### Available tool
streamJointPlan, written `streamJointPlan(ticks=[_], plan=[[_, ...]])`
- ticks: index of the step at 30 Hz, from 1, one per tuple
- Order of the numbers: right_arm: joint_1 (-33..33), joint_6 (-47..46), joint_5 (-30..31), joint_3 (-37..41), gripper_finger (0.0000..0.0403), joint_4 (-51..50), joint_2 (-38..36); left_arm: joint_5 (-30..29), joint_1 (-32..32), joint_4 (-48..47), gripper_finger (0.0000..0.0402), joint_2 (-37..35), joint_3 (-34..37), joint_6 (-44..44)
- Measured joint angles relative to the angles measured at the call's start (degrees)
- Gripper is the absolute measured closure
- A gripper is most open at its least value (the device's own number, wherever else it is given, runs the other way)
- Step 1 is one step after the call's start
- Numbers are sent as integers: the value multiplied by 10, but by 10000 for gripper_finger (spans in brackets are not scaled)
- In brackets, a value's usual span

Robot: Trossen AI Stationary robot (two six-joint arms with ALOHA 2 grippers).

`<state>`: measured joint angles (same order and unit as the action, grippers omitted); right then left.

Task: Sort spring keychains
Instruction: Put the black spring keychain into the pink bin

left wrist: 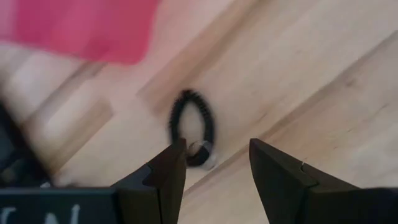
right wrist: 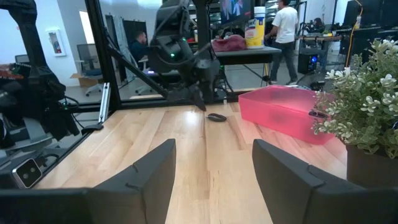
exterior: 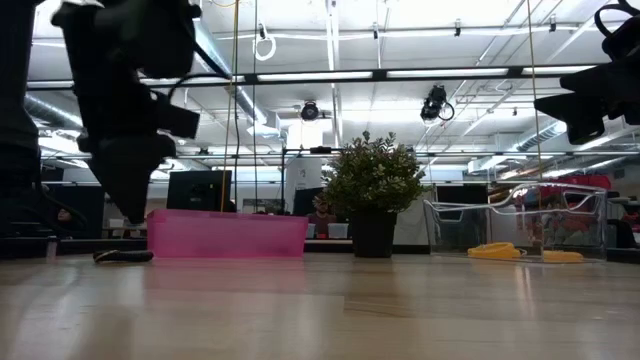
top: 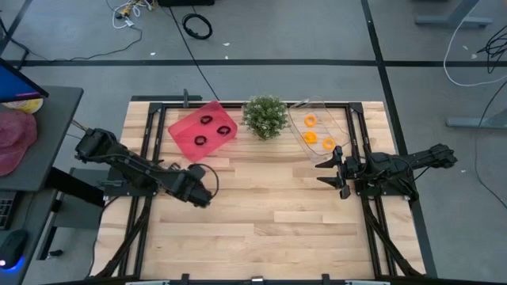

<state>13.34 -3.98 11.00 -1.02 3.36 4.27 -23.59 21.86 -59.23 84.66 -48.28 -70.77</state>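
Observation:
A black spring keychain [left wrist: 191,127] lies flat on the wooden table near the pink tray [top: 203,131], its metal ring [left wrist: 201,150] toward my left gripper. That gripper [left wrist: 214,162] is open and hovers just above it, pointing down, as the low view [exterior: 130,205] also shows. Three black keychains [top: 212,131] lie in the pink tray, and three orange ones [top: 317,133] lie in the clear tray [top: 339,119]. My right gripper [top: 337,170] waits open at the table's right side, near the clear tray.
A small potted plant [top: 264,116] stands between the two trays at the table's far side. The table's middle and near part [top: 269,222] is bare wood. Beyond the table, people show in the room in the right wrist view.

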Motion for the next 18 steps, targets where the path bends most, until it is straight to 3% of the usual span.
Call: streamJointPlan(ticks=[4, 18], plan=[[0, 0, 0, 0, 188, 0, 0, 22, -28, 52, 223, 0, 18, 42], [0, 0, 0, 0, 188, 0, 0, 9, -61, 54, 236, 0, 19, 55]])
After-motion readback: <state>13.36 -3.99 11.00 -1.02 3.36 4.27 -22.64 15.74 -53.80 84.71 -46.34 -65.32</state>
